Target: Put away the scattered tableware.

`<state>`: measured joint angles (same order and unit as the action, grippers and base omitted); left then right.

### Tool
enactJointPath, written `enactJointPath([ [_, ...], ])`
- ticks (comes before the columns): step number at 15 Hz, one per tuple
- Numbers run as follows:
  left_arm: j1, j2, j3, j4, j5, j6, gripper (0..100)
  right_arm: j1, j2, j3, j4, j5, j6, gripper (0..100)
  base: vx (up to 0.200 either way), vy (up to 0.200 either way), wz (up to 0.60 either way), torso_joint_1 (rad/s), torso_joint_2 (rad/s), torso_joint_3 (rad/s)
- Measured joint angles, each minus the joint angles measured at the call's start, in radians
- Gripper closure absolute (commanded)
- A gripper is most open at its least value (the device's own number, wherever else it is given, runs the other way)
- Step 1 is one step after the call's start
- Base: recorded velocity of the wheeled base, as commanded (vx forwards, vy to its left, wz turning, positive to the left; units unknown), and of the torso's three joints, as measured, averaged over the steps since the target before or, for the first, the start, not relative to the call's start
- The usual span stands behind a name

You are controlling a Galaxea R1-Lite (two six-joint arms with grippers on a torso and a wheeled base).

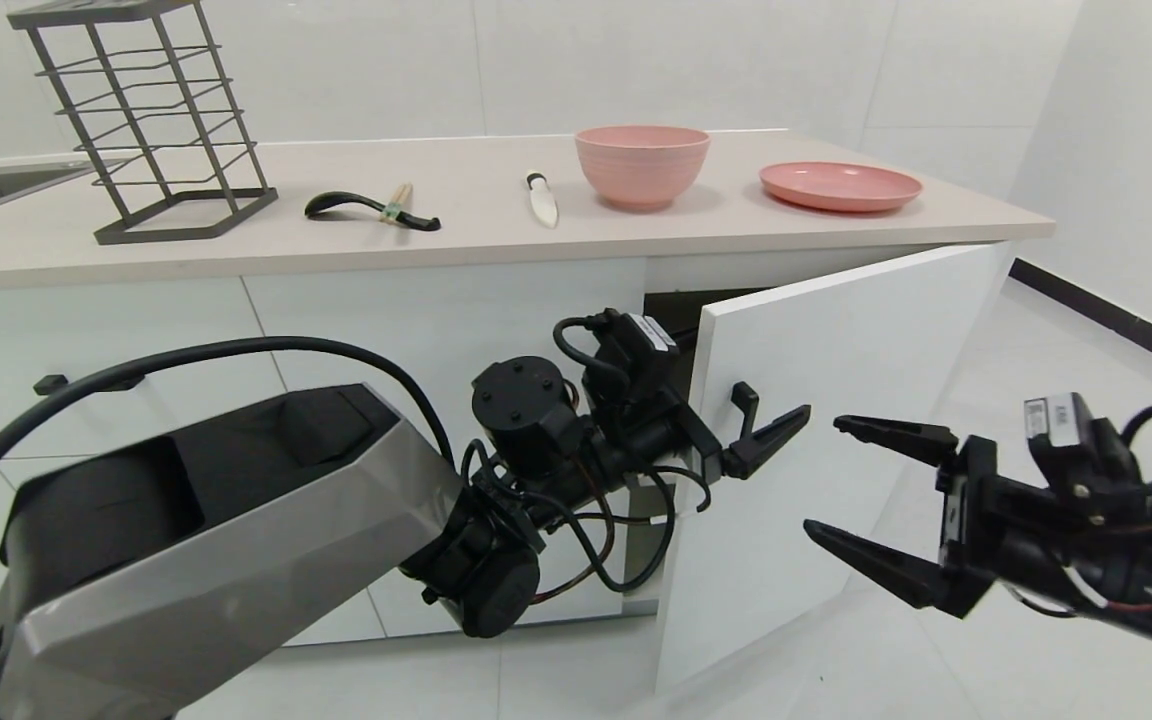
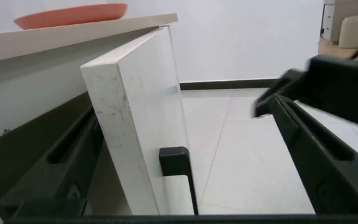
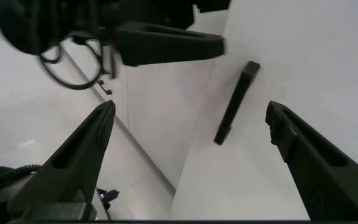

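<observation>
Right gripper [image 1: 821, 475], fingers spread wide, hangs just off the face of the half-open white cabinet door [image 1: 836, 330]. The left gripper [image 1: 756, 430], fingers also apart, straddles that door's free edge beside the black handle [image 1: 744, 398]. I'd swing the door fully wide before fetching anything. On the beige table [image 1: 476, 215] sit the pink bowl [image 1: 642, 165], the pink plate [image 1: 841, 186] and the white-bladed knife [image 1: 541, 200], its length running near to far with the black grip farthest.
</observation>
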<state>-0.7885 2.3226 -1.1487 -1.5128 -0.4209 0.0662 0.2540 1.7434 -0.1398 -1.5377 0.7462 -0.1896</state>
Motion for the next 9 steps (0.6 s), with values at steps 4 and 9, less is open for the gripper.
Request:
enactJointPath([
  [4,-0.058,0.027,0.005,-0.013,0.008,-0.007,0,-0.017,-0.346,0.049,0.002,-0.003,0.000,0,0.000,0.000,0.00,0.000,0.00,0.000],
  [9,-0.079,0.049,0.007,-0.059,0.007,-0.012,0,-0.042,-0.396,-0.031,0.001,-0.004,-0.001,0,0.000,0.000,0.00,0.000,0.00,0.000],
])
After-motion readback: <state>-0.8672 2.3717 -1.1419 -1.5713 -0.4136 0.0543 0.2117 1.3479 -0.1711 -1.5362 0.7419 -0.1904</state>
